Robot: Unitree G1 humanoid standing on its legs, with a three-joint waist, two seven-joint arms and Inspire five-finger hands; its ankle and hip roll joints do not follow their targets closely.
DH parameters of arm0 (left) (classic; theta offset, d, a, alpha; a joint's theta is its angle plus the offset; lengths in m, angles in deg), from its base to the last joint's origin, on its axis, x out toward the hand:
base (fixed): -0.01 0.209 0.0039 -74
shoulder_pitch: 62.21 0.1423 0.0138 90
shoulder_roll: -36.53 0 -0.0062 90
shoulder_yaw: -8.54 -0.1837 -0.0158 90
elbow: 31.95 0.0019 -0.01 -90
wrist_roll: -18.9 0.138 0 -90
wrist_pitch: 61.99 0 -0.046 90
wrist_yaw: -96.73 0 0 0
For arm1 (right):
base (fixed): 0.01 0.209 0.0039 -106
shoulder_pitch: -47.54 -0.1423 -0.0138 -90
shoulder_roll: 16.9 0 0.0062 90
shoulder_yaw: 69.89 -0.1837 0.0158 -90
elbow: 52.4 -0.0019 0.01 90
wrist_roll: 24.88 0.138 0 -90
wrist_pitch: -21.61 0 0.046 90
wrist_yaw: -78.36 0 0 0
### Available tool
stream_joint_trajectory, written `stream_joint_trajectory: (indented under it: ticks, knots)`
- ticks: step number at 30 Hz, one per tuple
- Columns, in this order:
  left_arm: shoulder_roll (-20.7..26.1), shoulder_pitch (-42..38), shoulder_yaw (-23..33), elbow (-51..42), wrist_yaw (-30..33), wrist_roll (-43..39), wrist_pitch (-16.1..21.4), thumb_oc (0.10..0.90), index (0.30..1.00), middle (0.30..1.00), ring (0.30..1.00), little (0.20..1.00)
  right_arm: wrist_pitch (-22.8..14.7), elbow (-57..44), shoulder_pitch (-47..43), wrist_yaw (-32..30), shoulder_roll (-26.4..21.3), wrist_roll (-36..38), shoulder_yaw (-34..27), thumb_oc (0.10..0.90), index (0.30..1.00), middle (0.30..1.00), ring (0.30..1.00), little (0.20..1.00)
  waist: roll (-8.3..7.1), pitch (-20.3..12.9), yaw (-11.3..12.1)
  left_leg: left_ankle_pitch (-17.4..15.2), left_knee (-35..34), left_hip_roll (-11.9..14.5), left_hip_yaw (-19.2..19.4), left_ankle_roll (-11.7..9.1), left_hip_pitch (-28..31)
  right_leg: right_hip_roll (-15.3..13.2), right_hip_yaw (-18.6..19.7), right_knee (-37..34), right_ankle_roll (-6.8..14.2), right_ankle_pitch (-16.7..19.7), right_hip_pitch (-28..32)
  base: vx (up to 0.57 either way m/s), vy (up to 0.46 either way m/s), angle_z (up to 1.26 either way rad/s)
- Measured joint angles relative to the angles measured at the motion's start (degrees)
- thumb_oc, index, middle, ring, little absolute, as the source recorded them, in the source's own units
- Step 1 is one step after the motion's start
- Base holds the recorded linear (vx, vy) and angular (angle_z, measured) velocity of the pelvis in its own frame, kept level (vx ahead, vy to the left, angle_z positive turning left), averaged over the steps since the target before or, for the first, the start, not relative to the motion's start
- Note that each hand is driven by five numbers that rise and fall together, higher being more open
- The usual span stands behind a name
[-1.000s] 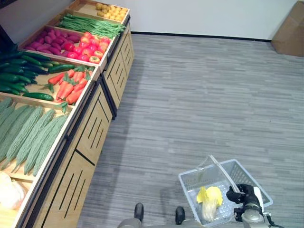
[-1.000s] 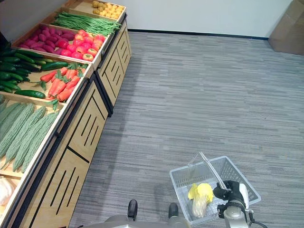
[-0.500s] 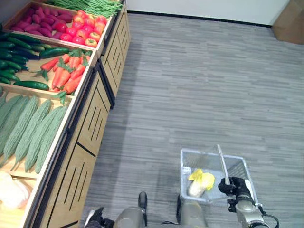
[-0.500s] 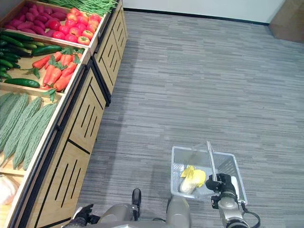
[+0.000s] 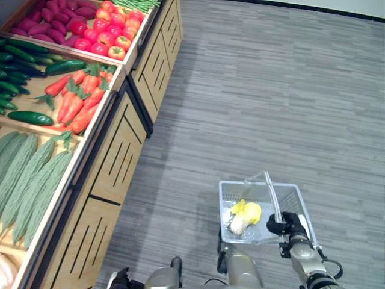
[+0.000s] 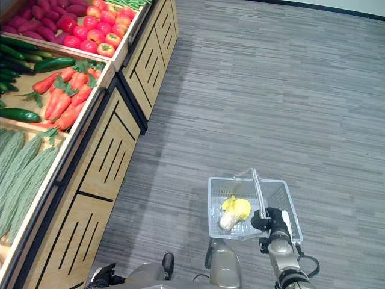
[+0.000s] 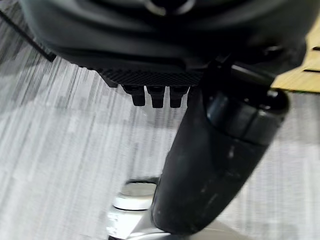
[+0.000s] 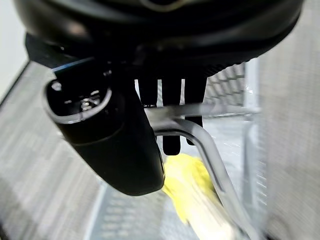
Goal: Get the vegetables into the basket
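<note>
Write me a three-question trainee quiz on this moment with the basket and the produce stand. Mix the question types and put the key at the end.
1. True or false: the basket holds a yellow-leaved cabbage.
2. Which hand grips the basket's handle?
A. left hand
B. right hand
C. neither
3. Fill in: on the stand, the carrots lie in the bin between the tomatoes and the ______ gourds.

Key
1. True.
2. B: the right hand is curled round the handle, while the left hand hangs low beside the stand.
3. Green.

Head stereo pair looks down; wrist cameras sit close.
</note>
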Motion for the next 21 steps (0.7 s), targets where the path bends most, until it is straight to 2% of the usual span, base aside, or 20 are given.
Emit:
stream_joint_trajectory:
  ticks: [2,3,4,5,7,9,10,11,12,13,14,15,16,17,18,19,21]
  knots:
    - [0.2,-0.5,0.0,-0.2,0.4,-0.2,-0.1,0.900,1.000,1.000,1.000,1.000,-0.6,-0.1,-1.4,-0.1,-1.8,0.0,0.0,0.400,0.300,0.300,0.300,0.300,0.09,-0.1,0.0,0.8,2.7,1.3,-0.4,-1.3,-0.9,1.5,0.0,1.3,-1.1,-2.2,0.1,0.16,-0.200,-0.03]
    - [0.2,-1.2,0.0,-0.3,0.5,-0.2,0.0,0.900,1.000,1.000,1.000,1.000,-0.7,-0.1,-1.6,-0.3,-2.8,0.1,-0.2,0.400,0.300,0.300,0.300,0.300,0.09,-0.1,-0.1,1.9,5.9,1.6,-2.0,-3.2,-2.7,2.0,-0.1,1.4,-1.7,-2.8,0.5,0.12,-0.171,0.12]
    - [0.2,-1.8,0.0,-0.4,0.6,-0.3,0.1,0.900,1.000,1.000,1.000,1.000,-0.7,-0.1,-1.2,-0.3,-3.4,0.1,-0.3,0.400,0.300,0.300,0.300,0.300,0.04,0.0,-0.2,2.4,9.3,1.6,-2.7,-4.1,-4.5,2.2,-0.2,1.4,-1.9,-3.1,0.8,0.18,-0.236,0.32]
    - [0.5,-2.7,0.1,-0.3,0.6,-0.5,0.3,0.900,1.000,1.000,1.000,1.000,-0.8,-0.1,-0.4,-0.4,-3.7,0.1,-0.7,0.400,0.300,0.300,0.300,0.300,-0.22,0.1,-0.1,3.0,15.1,1.2,-3.6,-5.8,-7.2,2.0,-0.9,1.4,-2.6,-3.6,1.6,0.09,-0.114,0.30]
    - [0.5,-3.1,0.0,-1.6,0.7,-1.4,0.4,0.900,1.000,1.000,1.000,1.000,-0.8,-0.2,1.6,-0.5,-3.7,0.1,-0.7,0.400,0.300,0.300,0.300,0.300,-1.03,0.6,0.0,4.0,21.5,1.2,-3.6,-7.1,-9.9,2.1,-2.2,1.1,-4.3,-5.7,3.5,0.11,-0.113,0.44]
    - [1.0,-4.0,-0.1,-4.9,1.1,-1.8,0.7,0.900,1.000,1.000,1.000,1.000,-0.8,0.0,3.2,-0.9,-3.3,0.1,-1.1,0.400,0.300,0.300,0.300,0.300,-1.41,1.1,0.2,3.1,21.4,1.0,-1.3,-5.4,-18.5,2.2,-4.4,-0.8,-6.1,-7.0,3.9,0.33,0.013,0.71]
    - [1.2,-4.8,-0.1,-5.7,1.2,-2.4,0.6,0.900,1.000,1.000,1.000,1.000,-0.8,0.0,2.8,-1.0,-2.7,0.1,-2.0,0.400,0.300,0.300,0.300,0.300,-1.41,1.9,0.0,2.7,18.5,1.0,0.4,-5.1,-22.2,2.5,-4.4,-1.6,-4.6,-8.0,4.6,0.47,0.162,0.87]
    - [3.1,-6.3,-3.6,-6.5,2.2,-2.4,0.6,0.900,1.000,1.000,1.000,1.000,-0.8,0.1,2.7,-3.0,-1.1,0.1,-4.4,0.400,0.300,0.300,0.300,0.300,-2.10,3.3,0.3,4.7,-4.5,1.6,4.4,-3.2,-26.5,2.6,-3.2,-4.5,-1.3,-7.9,5.3,0.54,0.301,0.37]
    - [2.9,-6.4,-3.7,-5.7,2.4,-2.5,1.0,0.900,1.000,1.000,1.000,1.000,-0.8,1.4,1.5,-3.2,-0.5,0.1,-4.2,0.400,0.300,0.300,0.300,0.300,-1.05,4.6,1.4,6.5,-13.9,4.4,4.2,-3.4,-28.6,4.4,-1.0,-6.2,-0.3,-7.4,7.0,0.58,0.396,-0.57]
    - [2.7,-5.2,-3.0,-4.5,2.5,-2.4,-0.2,0.900,1.000,1.000,1.000,1.000,-0.7,2.9,0.2,-3.1,0.2,0.1,-2.4,0.400,0.300,0.300,0.300,0.300,-0.67,4.9,3.3,8.3,-13.1,7.7,3.5,-4.4,-28.2,5.8,1.5,-6.6,-0.2,-7.3,9.5,0.58,0.451,-1.23]
    - [2.3,-4.3,-3.0,-3.7,2.4,-2.3,-1.1,0.900,1.000,1.000,1.000,1.000,-1.2,2.4,1.2,-3.1,0.2,0.1,-1.4,0.400,0.300,0.300,0.300,0.300,-0.79,4.8,2.8,9.2,-10.7,7.6,3.4,-4.6,-27.5,5.7,1.4,-7.6,-0.1,-7.3,11.2,0.45,0.424,-1.19]
    - [1.9,-4.0,-2.9,-3.3,2.5,-2.2,-1.1,0.900,1.000,1.000,1.000,1.000,-1.5,1.9,2.3,-2.9,0.1,0.0,-1.5,0.400,0.300,0.300,0.300,0.300,-1.33,4.8,2.6,7.4,-4.4,6.2,5.1,-2.7,-27.8,4.4,2.0,-6.2,-0.3,-7.3,11.5,0.23,0.272,-0.65]
    - [1.4,-4.0,-2.9,-2.5,2.3,-1.9,-1.2,0.900,1.000,1.000,1.000,1.000,-1.5,1.5,3.1,-3.0,0.3,0.1,-2.2,0.400,0.300,0.300,0.300,0.300,-2.81,4.1,2.4,6.0,2.9,3.4,6.7,0.2,-28.2,2.4,2.8,-4.4,0.5,-8.2,10.6,0.20,0.266,-0.57]
    - [1.1,-3.8,-2.9,-1.9,2.1,-1.3,-1.3,0.900,1.000,1.000,1.000,1.000,-1.2,0.8,5.1,-2.9,0.3,0.1,-2.2,0.400,0.300,0.300,0.300,0.300,-3.14,1.9,1.9,5.6,5.9,0.6,7.9,1.7,-27.2,0.5,3.2,-3.5,1.3,-8.5,9.7,0.19,0.232,-0.44]
    - [1.1,-3.2,-2.9,-2.0,2.1,-1.3,-1.3,0.900,1.000,1.000,1.000,1.000,-1.0,0.5,5.8,-2.9,0.2,0.1,-2.2,0.400,0.300,0.300,0.300,0.300,-3.12,1.4,1.4,5.9,5.1,-0.3,8.2,2.0,-26.0,0.2,3.4,-3.0,2.4,-8.5,9.6,0.20,0.216,-0.27]
    - [0.9,-2.7,-3.0,-2.3,2.1,-1.2,-1.0,0.900,1.000,1.000,1.000,1.000,-0.4,0.6,6.8,-3.1,-0.4,0.1,-2.3,0.400,0.300,0.300,0.300,0.300,-1.59,0.1,-0.2,9.6,-0.4,-0.3,8.0,3.8,-21.0,0.8,3.6,-0.6,4.1,-10.2,9.3,0.21,0.194,-0.06]
    - [2.9,-4.6,-3.3,-2.7,2.2,-1.2,-0.8,0.900,1.000,1.000,1.000,1.000,0.7,1.6,5.9,-3.5,1.1,0.1,-2.3,0.400,0.300,0.300,0.300,0.300,-4.30,0.3,-0.4,11.4,-2.7,-2.3,9.0,5.7,-19.4,-1.7,4.4,4.3,4.6,-11.3,7.2,0.18,0.159,-0.06]
